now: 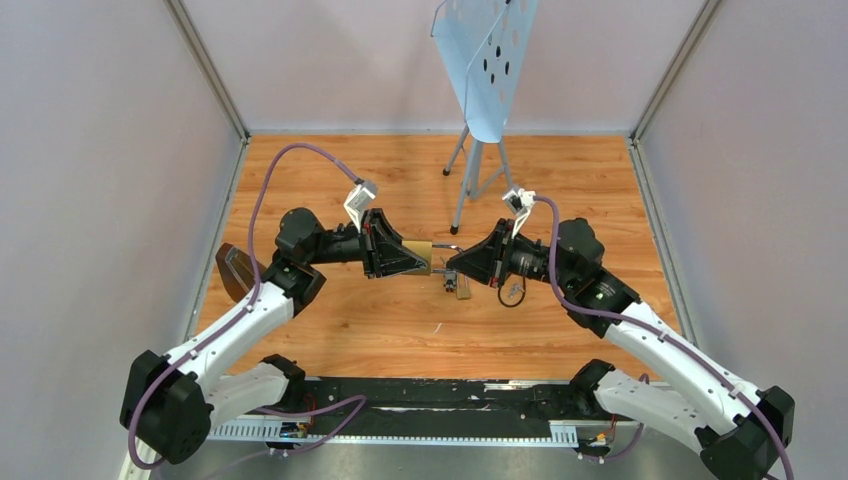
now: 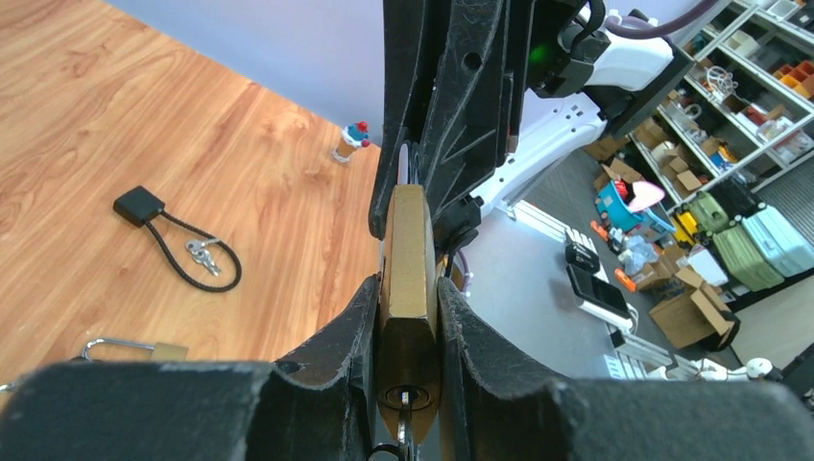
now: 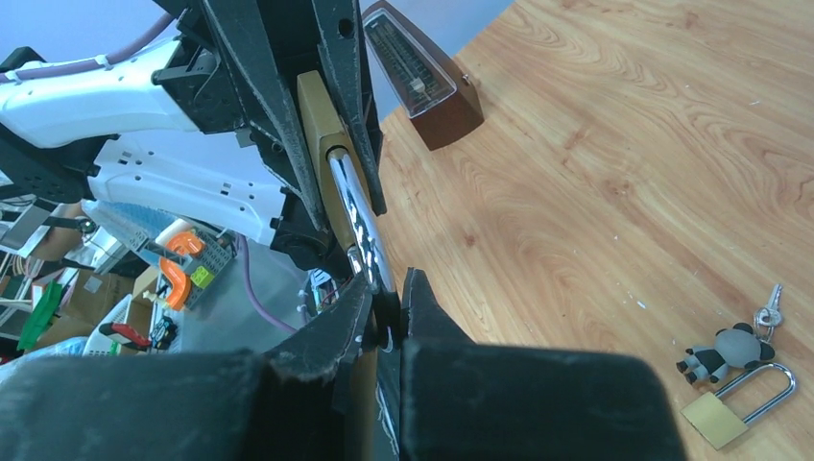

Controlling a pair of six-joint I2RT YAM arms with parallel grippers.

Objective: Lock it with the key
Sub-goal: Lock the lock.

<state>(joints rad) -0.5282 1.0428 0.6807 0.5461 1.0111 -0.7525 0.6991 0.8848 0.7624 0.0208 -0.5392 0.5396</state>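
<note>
Above the middle of the wooden counter (image 1: pixel 330 330) the two arms meet tip to tip, with the brass padlock (image 1: pixel 418 254) held in the air between them. The left gripper (image 2: pixel 408 288) is closed almost flat on the lock's body, one finger pressed to each broad face. The keyhole end points back toward its wrist camera.

The key (image 2: pixel 404 429) sits in that keyhole. Only a thin silver strip of it shows, running off the bottom of the left wrist view, so how far it is turned cannot be told.

The right gripper (image 3: pixel 389 300) comes in from the opposite side and is pinched nearly shut on the chrome shackle (image 3: pixel 357 216), its fingertips touching the bar on both sides.

A brown metronome (image 3: pixel 422 91) stands by the left edge. A blue perforated stand (image 1: pixel 488 60) rises on thin legs near the far edge. On the wood lie a black cable lock (image 2: pixel 139 205) with small keys on its loop and a second padlock (image 3: pixel 734 408) just beside a panda toy (image 3: pixel 725 351) — all apart from the held lock.
</note>
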